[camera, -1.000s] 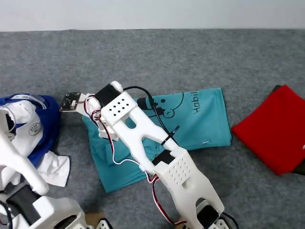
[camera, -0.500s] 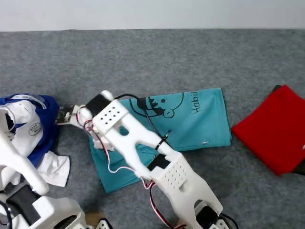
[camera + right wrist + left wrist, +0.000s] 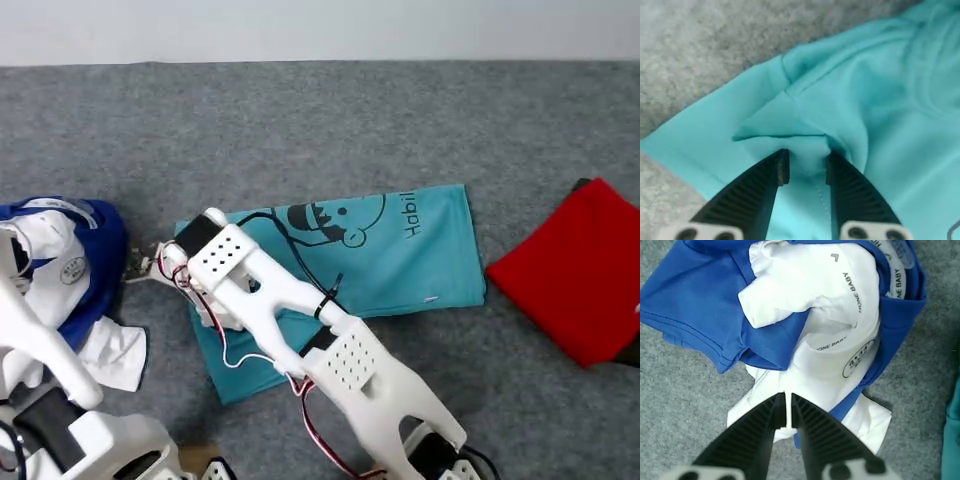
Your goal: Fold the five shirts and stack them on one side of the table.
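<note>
Swung leftward, the right gripper [image 3: 804, 167] is closing on a fold of teal shirt [image 3: 410, 262]; left gripper [image 3: 787, 410], nearly closed and empty, hangs over blue-and-white shirts [image 3: 835, 325] at table [image 3: 300, 120] left edge.

The high camera looks steeply down on the table [image 3: 350, 120] from over my bases at six o'clock. My right wrist camera hangs close over the teal shirt [image 3: 880, 100], my left over the shirt heap [image 3: 700, 305] at nine o'clock; the high view shares both

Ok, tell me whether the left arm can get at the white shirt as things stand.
Probably yes: the left gripper hangs right over the white shirt, atop the blue shirt, with nothing in between.
</note>
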Available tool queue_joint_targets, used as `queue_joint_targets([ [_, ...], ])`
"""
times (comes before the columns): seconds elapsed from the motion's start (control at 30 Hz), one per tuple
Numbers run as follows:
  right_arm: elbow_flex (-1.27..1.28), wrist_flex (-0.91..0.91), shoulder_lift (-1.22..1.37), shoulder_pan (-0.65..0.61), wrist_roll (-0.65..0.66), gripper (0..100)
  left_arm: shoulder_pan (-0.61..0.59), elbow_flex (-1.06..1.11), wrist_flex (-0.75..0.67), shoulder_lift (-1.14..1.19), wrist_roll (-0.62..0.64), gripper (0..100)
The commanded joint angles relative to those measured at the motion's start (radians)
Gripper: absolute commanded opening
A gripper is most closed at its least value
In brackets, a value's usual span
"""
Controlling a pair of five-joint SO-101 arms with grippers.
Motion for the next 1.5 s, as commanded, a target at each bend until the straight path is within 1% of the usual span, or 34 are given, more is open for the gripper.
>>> queue_joint_targets([
  [0.0,-0.110,0.033,0.005,-0.004,-0.003,4.5,0.003,-0.005,-0.015,-0.003,-0.009,3],
  [0.03,-0.132,0.035,0.005,-0.004,-0.003,1.5,0.003,-0.005,-0.015,-0.003,-0.009,3],
  [0.07,-0.150,0.036,0.004,-0.004,-0.002,0.6,0.003,-0.005,-0.015,-0.003,-0.009,3],
  [0.17,-0.186,0.041,-0.007,0.010,-0.002,0.9,0.003,-0.005,-0.015,-0.003,-0.009,3],
  [0.43,-0.167,0.039,-0.127,0.056,-0.002,0.9,0.003,-0.005,-0.038,-0.003,-0.011,3],
  [0.67,-0.167,0.031,-0.140,0.156,0.000,0.9,0.014,-0.005,-0.044,-0.003,-0.011,3],
  [0.87,-0.167,-0.035,-0.139,0.229,0.000,0.9,0.031,-0.005,-0.057,-0.003,-0.011,3],
  [1.23,-0.169,-0.176,-0.084,0.236,-0.006,1.0,0.034,-0.004,-0.058,-0.002,-0.009,3],
  [1.4,-0.169,-0.183,-0.056,0.263,-0.008,1.2,0.034,-0.004,-0.058,-0.002,-0.009,3],
  [1.47,-0.169,-0.179,-0.050,0.268,-0.008,3.2,0.034,-0.004,-0.058,-0.002,-0.009,3],
])
